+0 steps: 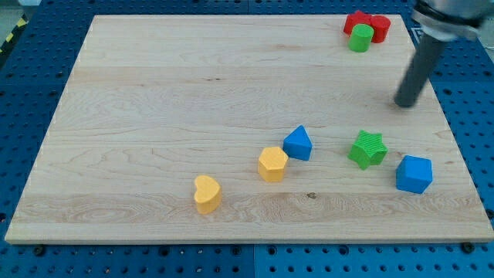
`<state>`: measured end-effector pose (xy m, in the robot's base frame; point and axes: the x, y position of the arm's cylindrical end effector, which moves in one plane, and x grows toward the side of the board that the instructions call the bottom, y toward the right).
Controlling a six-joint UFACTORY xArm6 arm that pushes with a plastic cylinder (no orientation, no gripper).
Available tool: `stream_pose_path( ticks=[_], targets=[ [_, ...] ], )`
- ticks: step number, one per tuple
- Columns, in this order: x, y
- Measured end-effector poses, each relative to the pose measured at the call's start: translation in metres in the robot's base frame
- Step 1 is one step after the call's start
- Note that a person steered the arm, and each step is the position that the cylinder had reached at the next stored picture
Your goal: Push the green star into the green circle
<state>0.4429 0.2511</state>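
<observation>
The green star (367, 149) lies on the wooden board (154, 116) at the view's lower right. The green circle (359, 38) stands at the view's top right, touching a red star (356, 21) and a red block (379, 27). My tip (404, 105) rests on the board above and to the right of the green star, apart from it, and well below the green circle.
A blue cube-like block (414, 174) sits just right of and below the green star. A blue triangular block (298, 144) and a yellow hexagonal block (272, 164) lie to its left. A yellow heart (207, 194) lies further left.
</observation>
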Motion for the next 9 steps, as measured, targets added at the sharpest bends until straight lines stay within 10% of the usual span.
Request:
stream_pose_path(
  ticks=[2, 9],
  targets=[
    [0.104, 0.017],
    [0.083, -0.108]
  ],
)
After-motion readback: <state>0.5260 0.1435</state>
